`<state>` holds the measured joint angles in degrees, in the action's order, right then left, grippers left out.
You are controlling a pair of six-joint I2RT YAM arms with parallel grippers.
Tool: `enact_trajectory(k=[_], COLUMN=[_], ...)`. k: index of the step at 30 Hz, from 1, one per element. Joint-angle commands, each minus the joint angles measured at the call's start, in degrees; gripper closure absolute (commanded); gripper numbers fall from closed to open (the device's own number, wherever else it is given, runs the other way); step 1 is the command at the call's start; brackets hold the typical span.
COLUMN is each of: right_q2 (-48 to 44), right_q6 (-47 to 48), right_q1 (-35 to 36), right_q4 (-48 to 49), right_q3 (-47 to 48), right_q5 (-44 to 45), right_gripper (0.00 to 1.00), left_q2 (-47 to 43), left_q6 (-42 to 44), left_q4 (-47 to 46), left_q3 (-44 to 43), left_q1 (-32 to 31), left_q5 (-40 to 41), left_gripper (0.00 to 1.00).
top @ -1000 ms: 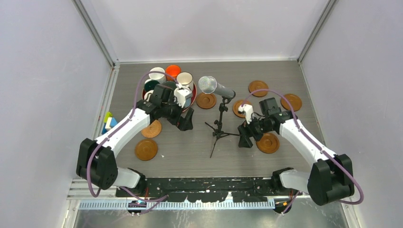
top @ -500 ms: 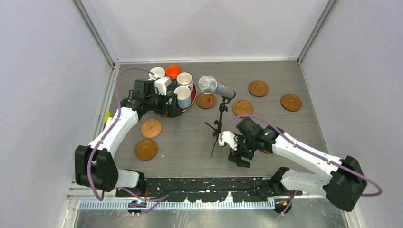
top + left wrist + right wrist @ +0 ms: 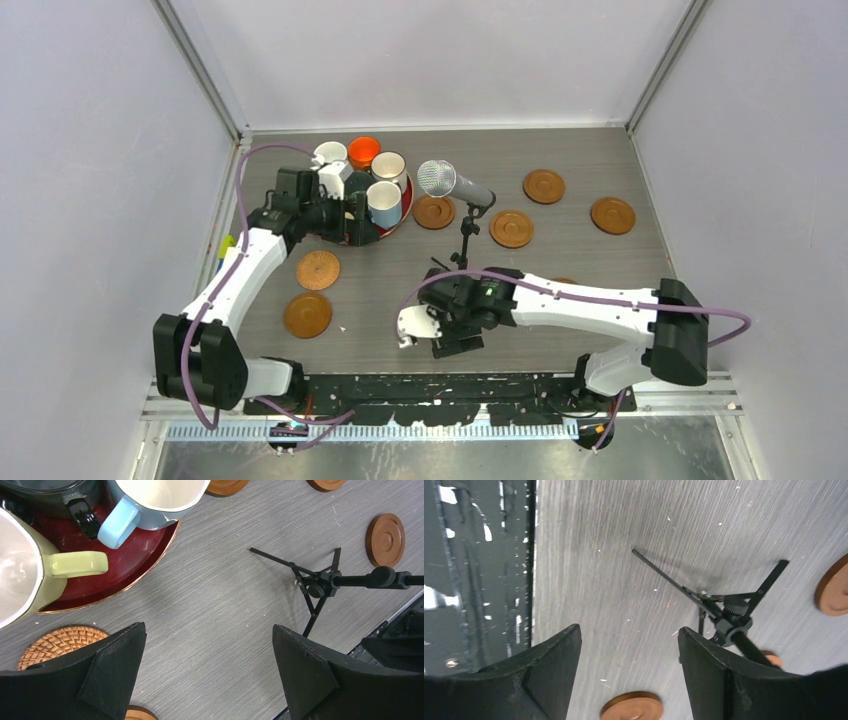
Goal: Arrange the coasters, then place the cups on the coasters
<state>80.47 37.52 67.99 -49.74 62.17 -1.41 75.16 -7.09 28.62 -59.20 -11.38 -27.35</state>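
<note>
Nearest me, my right jaws hung low over the counter point(image 3: 375, 265) close to its near edge, parted and holding nothing. Only grey board lay between them in my right wrist view, with a smooth coaster point(image 3: 631, 707) just showing at the bottom edge.

No coasters sat in any order and no cup stood on one, so I judged arranging the coasters was the step in hand. To do it well I would come down square over a disc, pinch it across its rim and keep it flat on the way.

The microphone stand point(image 3: 462, 262) stood right beside that arm with its tripod legs splayed, and I reckoned a careless swing could catch them.

Off to my left lay a plain coaster point(image 3: 307, 314) and, just beyond it, the woven coaster point(image 3: 318, 269).

Farther on, my left jaws hovered wide apart and empty beside the red tray point(image 3: 125, 575). The cups crowded there, among them the pale yellow mug point(image 3: 30, 575), light blue mug point(image 3: 150, 500), white mug point(image 3: 330, 153) and orange mug point(image 3: 364, 150).

More discs lay scattered to the far right, from the tray-side coaster point(image 3: 434, 211) out to the right-hand coaster point(image 3: 612, 215).
</note>
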Motion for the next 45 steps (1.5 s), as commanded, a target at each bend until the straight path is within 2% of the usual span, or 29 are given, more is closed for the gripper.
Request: enact_trajectory(k=[1, 6, 9, 20, 29, 45], right_q2=[2.8, 4.9, 6.8, 12.5, 14.2, 16.2], right_q6=[7.0, 15.9, 19.6, 28.1, 35.6, 45.3], right_q1=[2.8, 3.7, 3.7, 2.5, -4.1, -17.5], right_q4=[3.2, 10.9, 13.9, 17.8, 21.3, 23.5], right_q3=[1.1, -2.7, -3.7, -6.3, -8.5, -8.8], right_q5=[11.1, 20.0, 22.4, 23.4, 23.0, 19.6], right_gripper=[0.25, 0.29, 0.3, 0.4, 0.46, 0.46], left_q2=[-3.0, -3.3, -3.6, -4.7, -6.0, -4.9], left_q6=[0.0, 0.1, 0.3, 1.3, 1.9, 2.2], left_q4=[0.8, 1.4, 1.5, 2.8, 3.1, 2.1], left_q3=[-1.4, -1.8, -1.7, -2.7, -2.5, -2.8], left_q1=[0.8, 1.4, 1.7, 2.5, 2.8, 3.2], left_q5=[0.9, 1.2, 1.5, 1.2, 0.8, 0.7], left_gripper=[0.0, 0.0, 0.0, 0.0, 0.0, 0.01])
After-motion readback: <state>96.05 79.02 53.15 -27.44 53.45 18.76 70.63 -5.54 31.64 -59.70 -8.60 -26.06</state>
